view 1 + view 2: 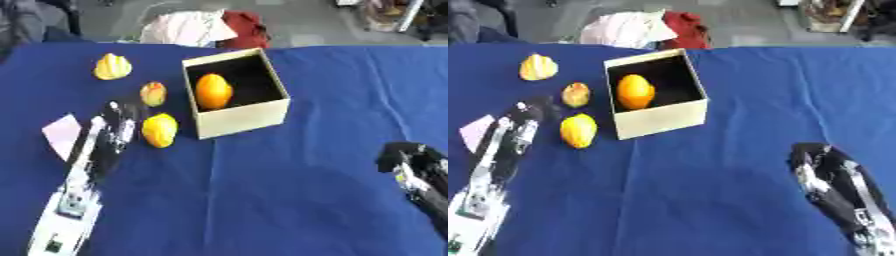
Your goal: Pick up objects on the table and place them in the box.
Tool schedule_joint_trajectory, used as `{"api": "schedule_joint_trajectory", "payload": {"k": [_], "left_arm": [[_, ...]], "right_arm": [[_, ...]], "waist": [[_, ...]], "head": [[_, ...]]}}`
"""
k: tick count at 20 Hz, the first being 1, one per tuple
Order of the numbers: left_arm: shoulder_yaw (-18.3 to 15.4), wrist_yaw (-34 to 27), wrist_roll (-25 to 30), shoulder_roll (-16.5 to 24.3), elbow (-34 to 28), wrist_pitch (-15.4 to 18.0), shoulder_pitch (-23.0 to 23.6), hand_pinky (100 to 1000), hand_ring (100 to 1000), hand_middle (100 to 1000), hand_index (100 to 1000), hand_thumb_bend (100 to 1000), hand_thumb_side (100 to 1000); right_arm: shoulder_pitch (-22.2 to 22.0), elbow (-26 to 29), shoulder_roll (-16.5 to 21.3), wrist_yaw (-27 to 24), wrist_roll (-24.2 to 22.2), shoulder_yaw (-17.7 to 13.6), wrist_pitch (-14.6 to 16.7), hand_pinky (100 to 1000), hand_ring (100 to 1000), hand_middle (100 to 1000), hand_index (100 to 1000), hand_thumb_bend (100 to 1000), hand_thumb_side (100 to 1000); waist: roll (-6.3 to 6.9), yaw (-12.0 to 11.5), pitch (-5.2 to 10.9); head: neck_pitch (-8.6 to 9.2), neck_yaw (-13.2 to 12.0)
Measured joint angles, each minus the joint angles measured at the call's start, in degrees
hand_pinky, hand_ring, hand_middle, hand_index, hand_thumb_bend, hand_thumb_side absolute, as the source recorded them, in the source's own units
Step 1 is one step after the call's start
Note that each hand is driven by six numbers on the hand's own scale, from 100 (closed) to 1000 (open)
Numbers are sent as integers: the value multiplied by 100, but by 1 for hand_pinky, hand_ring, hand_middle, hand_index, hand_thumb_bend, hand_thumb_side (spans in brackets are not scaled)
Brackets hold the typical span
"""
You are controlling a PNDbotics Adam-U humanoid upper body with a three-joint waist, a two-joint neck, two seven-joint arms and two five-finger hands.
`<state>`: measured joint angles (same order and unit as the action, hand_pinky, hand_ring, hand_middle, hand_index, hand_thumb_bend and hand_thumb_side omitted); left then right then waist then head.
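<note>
blue tablecloth (289, 200) | left eye: orange (213, 91) already in box (245, 116), yellow fruit (159, 130) upright just right of left hand (118, 117), way nearer; can't tell its fingers | right eye: right hand (811, 160) well apart, fingers unclear too

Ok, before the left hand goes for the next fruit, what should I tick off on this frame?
1. Box upright, opening up: ok.
2. Room in the box: ok; only the orange fruit lies inside.
3. Fruits left on the blue table: not ok, three remain: yellow fruit, small reddish-yellow fruit, far yellow fruit.
4. Left hand beside the yellow fruit: ok; whether it touches: cannot tell.
5. Left hand holds nothing: cannot tell, fingers blurred.
6. Right hand away from the box, at the lower right: ok.
</note>
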<state>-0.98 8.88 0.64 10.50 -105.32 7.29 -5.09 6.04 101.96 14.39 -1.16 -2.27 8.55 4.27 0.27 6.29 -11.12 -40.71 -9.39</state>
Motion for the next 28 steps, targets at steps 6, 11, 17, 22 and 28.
{"api": "schedule_joint_trajectory", "payload": {"k": [6, 11, 17, 22, 28], "left_arm": [[-67, 47, -32, 13, -60, -10, -4, 769, 685, 645, 805, 100, 706], [-163, 158, -50, 227, -152, -21, -7, 773, 695, 659, 823, 100, 613], [-464, 786, 102, 1196, -492, -212, 197, 803, 740, 725, 877, 100, 472], [-692, 1609, 670, 2298, -530, -544, 500, 831, 778, 779, 915, 100, 460], [-744, 2166, 1500, 3258, 213, -772, 607, 838, 792, 805, 936, 100, 514]], "right_arm": [[-1, 12, 0, 0, 2, 0, -2, 636, 637, 589, 693, 100, 447], [-3, 12, 0, 0, 3, 0, -2, 636, 637, 590, 693, 100, 444], [-48, 12, 1, 5, 9, -4, -3, 636, 637, 590, 693, 100, 450], [-53, 12, 8, 12, 11, -5, -3, 636, 637, 590, 693, 100, 449], [-56, 12, 45, 20, 11, -5, -3, 636, 637, 590, 693, 100, 446]], "waist": [[0, 8, 0], [2, 19, 0], [3, 13, 0], [3, -5, 0], [10, 3, 25]], "head": [[0, -1], [0, -1], [1, 44], [1, 66], [22, 45]]}}
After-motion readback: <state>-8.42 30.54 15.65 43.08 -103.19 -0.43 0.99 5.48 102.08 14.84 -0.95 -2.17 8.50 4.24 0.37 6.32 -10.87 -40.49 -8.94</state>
